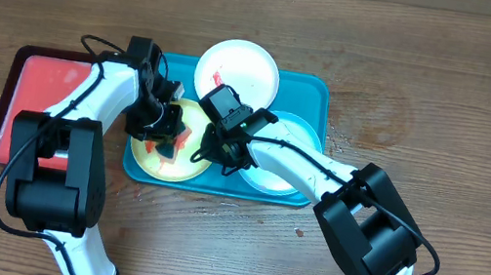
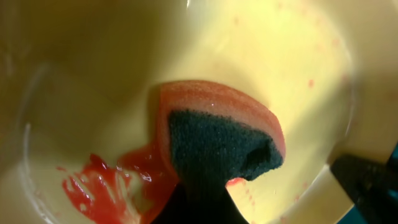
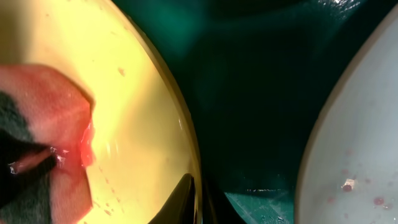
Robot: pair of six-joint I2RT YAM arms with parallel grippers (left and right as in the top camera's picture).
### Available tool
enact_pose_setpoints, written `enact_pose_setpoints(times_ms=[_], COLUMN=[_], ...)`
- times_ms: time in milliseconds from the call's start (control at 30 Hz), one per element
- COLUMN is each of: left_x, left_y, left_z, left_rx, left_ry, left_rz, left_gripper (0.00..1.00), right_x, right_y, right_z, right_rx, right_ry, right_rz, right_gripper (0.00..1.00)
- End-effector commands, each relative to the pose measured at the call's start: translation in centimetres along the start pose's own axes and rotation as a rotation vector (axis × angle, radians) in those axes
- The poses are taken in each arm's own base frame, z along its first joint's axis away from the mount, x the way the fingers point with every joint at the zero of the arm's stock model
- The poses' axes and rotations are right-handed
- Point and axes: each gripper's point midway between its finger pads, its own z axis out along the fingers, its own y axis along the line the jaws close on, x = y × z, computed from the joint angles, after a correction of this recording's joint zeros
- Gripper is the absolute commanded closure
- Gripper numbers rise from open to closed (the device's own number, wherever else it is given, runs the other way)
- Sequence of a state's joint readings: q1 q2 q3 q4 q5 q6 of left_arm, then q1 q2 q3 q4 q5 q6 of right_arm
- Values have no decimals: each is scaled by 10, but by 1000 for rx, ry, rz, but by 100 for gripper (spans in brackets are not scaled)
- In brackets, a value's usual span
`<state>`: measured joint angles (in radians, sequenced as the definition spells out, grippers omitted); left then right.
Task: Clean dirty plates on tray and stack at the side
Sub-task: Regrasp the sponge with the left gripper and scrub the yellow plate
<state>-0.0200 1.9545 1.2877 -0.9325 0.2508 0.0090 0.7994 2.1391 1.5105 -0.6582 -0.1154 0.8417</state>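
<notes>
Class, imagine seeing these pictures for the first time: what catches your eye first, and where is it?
The red-stained sponge held by the left gripper stands out, pressed on the yellow-green plate beside a bright red smear. The right gripper grips that plate's rim, on the teal tray at the centre of the overhead view.

I see a brown wooden table (image 1: 452, 81). Directly on it: teal tray (image 1: 322, 105) mid-table, red tray (image 1: 36, 85) just beside it, left. Small specks (image 1: 299, 233) near teal tray.
</notes>
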Motion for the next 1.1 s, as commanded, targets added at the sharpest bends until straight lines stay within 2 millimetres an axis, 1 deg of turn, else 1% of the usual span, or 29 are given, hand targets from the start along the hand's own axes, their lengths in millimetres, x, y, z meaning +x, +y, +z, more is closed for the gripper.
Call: enact_pose_setpoints(times_ms=[0, 167, 300, 333, 367, 400, 500, 600, 667, 733, 867, 967, 1000, 1033, 1067], left_x=[-7, -11, -11, -11, -11, -11, -4, 6, 10, 12, 8, 0, -3, -8, -11], left_y=[-3, -3, -16, -16, -11, -2, 32, 63, 77, 82, 81, 73, 68, 48, 34], left_z=[5, 5, 4, 4, 4, 5, 3, -6, -13, -16, -18, -22, -22, -19, -16], left_rx=[14, 20, 92, 89, 64, 10, -185, -380, -470, -509, -504, -460, -428, -308, -224], left_ry=[-23, -39, -26, -26, -31, -39, -47, -43, -43, -43, -54, -65, -68, -60, -53], left_rz=[-157, -306, -319, -319, -319, -321, -337, -365, -363, -361, -362, -363, -364, -359, -336], left_gripper=[96, 96, 96, 96, 96, 96, 96, 96, 96, 96, 96, 96, 96, 96, 96], right_x=[3, 3, 3, 3, 3, 3, 3, 3, 3, 3, 3, 3, 3, 3, 3], right_y=[-5, -5, -5, -5, -5, -5, -6, -5, -5, -5, -6, -6, -6, -5, -5], right_z=[8, 8, 8, 8, 8, 8, 8, 8, 8, 8, 8, 8, 8, 8, 8], right_rx=[21, 21, 21, 21, 21, 21, 21, 21, 21, 21, 21, 21, 21, 21, 21], right_ry=[6, 6, 6, 6, 6, 6, 6, 6, 6, 6, 6, 6, 6, 6, 6], right_rz=[3, 2, 3, 3, 3, 3, 3, 0, 0, 0, -1, -1, 0, -1, 0], right_gripper=[92, 91, 91, 91, 91, 91, 91, 91, 91, 91, 91, 91, 91, 91, 91])
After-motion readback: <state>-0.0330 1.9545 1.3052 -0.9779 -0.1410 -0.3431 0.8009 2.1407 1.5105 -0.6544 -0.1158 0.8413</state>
